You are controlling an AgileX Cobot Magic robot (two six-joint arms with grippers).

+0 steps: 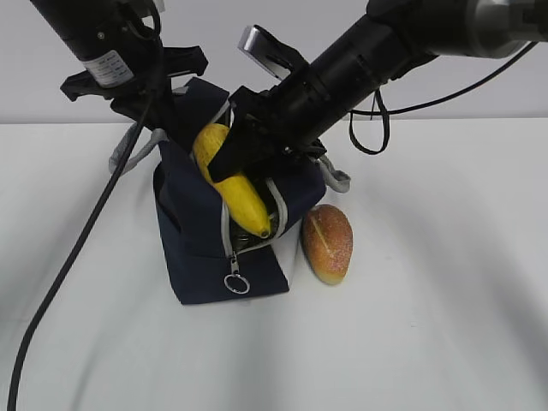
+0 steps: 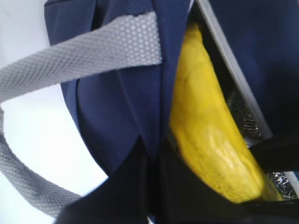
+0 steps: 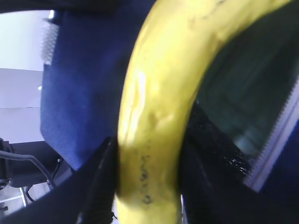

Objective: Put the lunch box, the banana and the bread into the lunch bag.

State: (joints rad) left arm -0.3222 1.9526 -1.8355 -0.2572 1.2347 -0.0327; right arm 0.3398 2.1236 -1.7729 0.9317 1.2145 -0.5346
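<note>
Banana (image 1: 229, 181) sits at centre frame in the exterior view, lying diagonally across the open mouth of the lunch bag (image 1: 195, 231) — lower tip down inside near the zipper strip, upper end sticking out above the rim. Right gripper (image 1: 233, 154) has its jaws pinched on the banana's mid-section; in the right wrist view the dark fingers (image 3: 100, 179) flank the yellow skin on both sides. Something pale green-grey shows deep in the bag at the right of that view, possibly the lunch box lid; cannot confirm.

Left gripper (image 2: 149, 186) is at the bag's upper-left rim, jaws pressed together on a fold of navy fabric, apparently holding the mouth open. Grey handle (image 2: 88, 49) drapes across the upper left of the left wrist view; foil lining (image 2: 247, 121) visible beside the banana.

Bread (image 1: 327, 242) lies on the table (image 1: 445, 300) just right of the bag, touching or nearly touching its side — not yet packed. Zipper ring pull (image 1: 236, 283) hangs at the bag's lower front.

Risks, as judged:
- Banana is longer than the opening looks; released now, it may bridge the rim and stay propped out.
- Pushing down could tip the soft bag toward the bread.
- If the left grip slips, the mouth collapses onto the banana.
</note>
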